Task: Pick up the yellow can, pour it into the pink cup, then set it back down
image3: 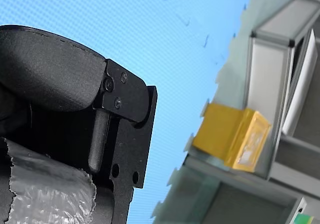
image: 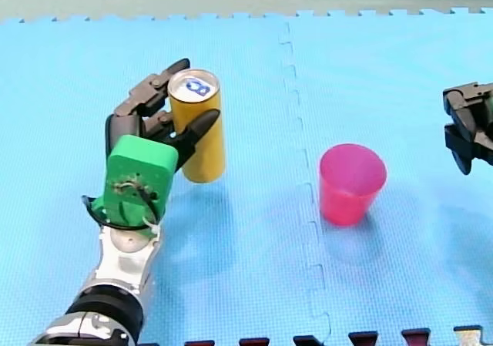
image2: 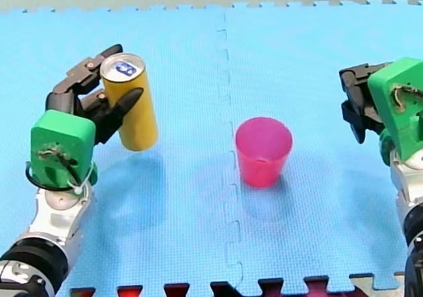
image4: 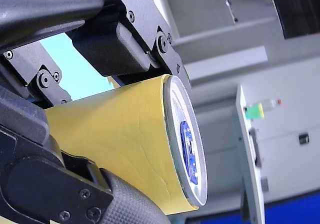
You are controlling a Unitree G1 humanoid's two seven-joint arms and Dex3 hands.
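Two hands, one can, one cup, on a blue foam mat (image: 254, 277) made of interlocking tiles, with one toothed seam (image: 310, 230) running away from the robot down the middle.

At the left, the left hand (image: 150, 134) is clamped on the single yellow can (image: 209, 152). Of its three fingers (image: 197, 126), one crosses the near face of the can about halfway up. The other two wrap the far side, near the rim. The can leans a little, its top toward those two fingers and its base out past the fingertips. The base is clear of the mat, and its shadow lies on the foam below, apart from it. The silver lid (image2: 123, 67) faces up and carries one blue mark. In the second wrist view the same can (image4: 115, 154) lies across the palm, pinched between black finger links (image4: 120, 44) on opposite sides, with the lid (image4: 187, 144) sticking out beyond them.

Just right of the seam, the one pink cup (image: 352, 183) stands upright on the mat, mouth up. It is well apart from the fingers around the can and lies between the two hands' fingertips, touched by neither.

At the right edge, the right hand (image2: 370, 102) is released and holds nothing, its fingertips pointing toward the cup and well apart from it.
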